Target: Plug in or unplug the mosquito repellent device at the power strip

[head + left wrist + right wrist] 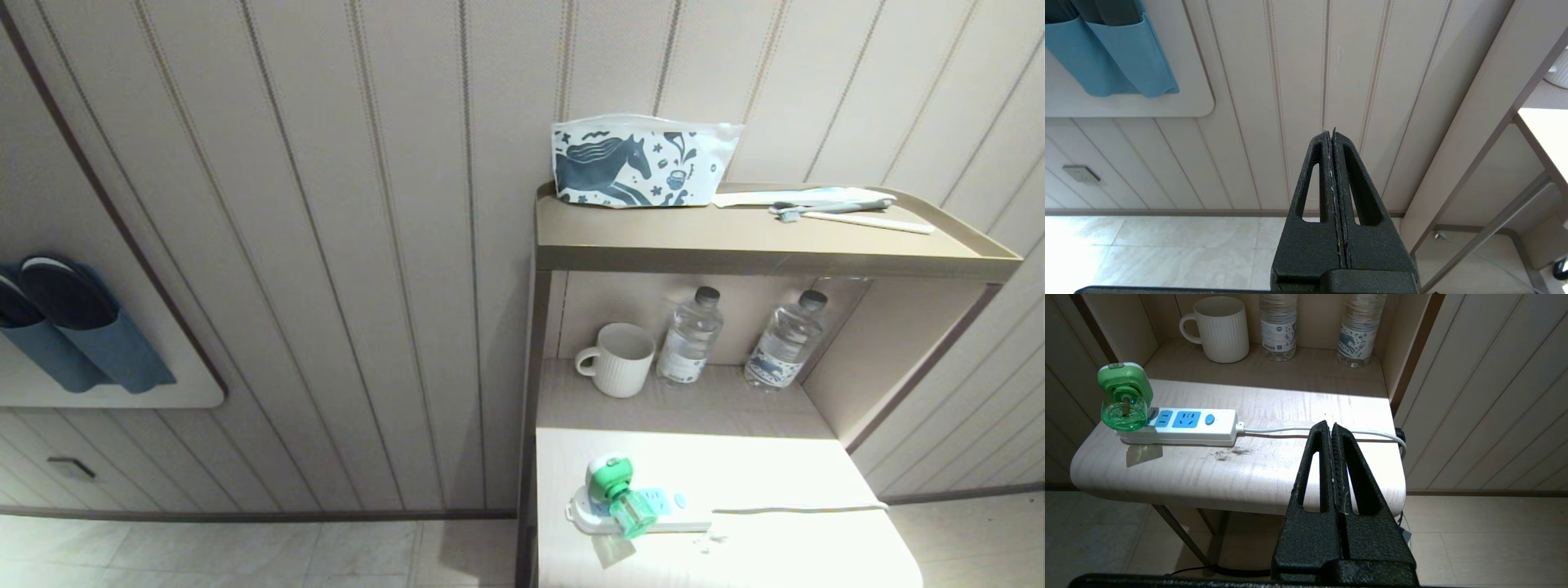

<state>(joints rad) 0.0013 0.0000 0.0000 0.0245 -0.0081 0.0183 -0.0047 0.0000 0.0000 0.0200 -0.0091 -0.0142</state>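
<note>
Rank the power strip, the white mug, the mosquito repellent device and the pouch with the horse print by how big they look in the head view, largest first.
1. Horse-print pouch, clearly the largest.
2. Power strip, long but thin and partly hidden by the device.
3. and 4. White mug and mosquito repellent device look alike; the device sits nearer the camera, so I won't rank them.

Bare tabletop (1298,465) before power strip (1180,426); mug (1220,328) behind.

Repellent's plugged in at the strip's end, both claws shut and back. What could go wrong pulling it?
1. The white power strip lies loose on the pale tabletop; pulling the green-and-white mosquito repellent device may lift it.
2. The device sits near the table's corner and could drop.
3. The right claw must open first.
</note>
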